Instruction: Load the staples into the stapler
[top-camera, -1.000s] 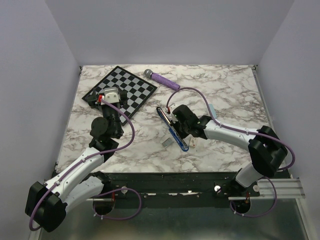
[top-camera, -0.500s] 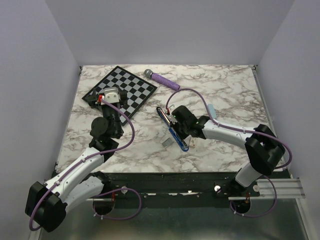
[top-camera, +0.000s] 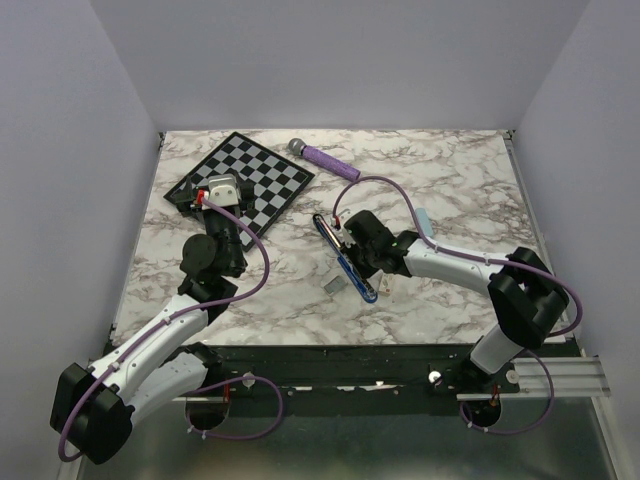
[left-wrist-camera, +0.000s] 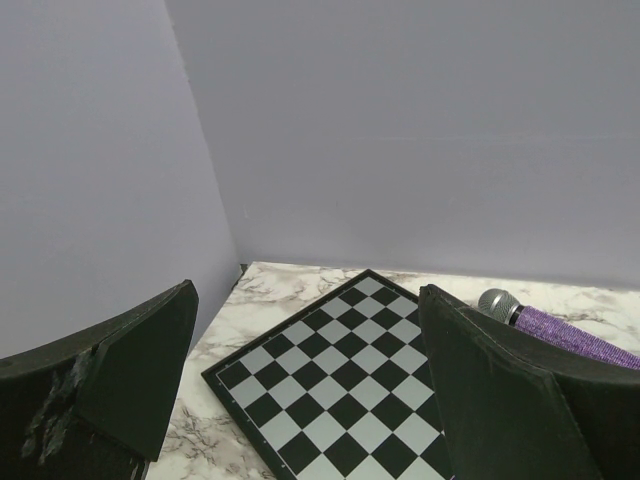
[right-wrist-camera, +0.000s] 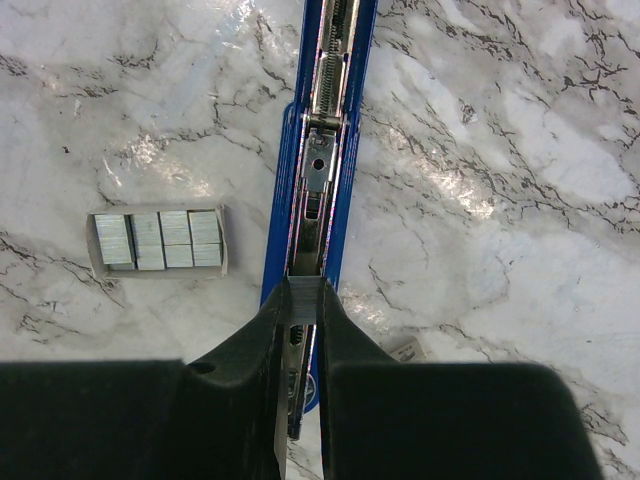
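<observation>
Right gripper (right-wrist-camera: 302, 308) pinches a staple strip (right-wrist-camera: 303, 297) directly over the opened stapler (right-wrist-camera: 320, 170), staple tray (right-wrist-camera: 157, 242) off its left. Left gripper (left-wrist-camera: 305, 300) gapes wide, chessboard (left-wrist-camera: 340, 385) ahead.

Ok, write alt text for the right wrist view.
The right arm's black claw pinches a short silver staple strip over the metal channel of the opened dark blue mini stapler. A small grey tray of staples lies beside it on the white marble tabletop.

The stapler (right-wrist-camera: 318, 170) is blue, the chessboard (top-camera: 262, 174) black-and-white checked
</observation>
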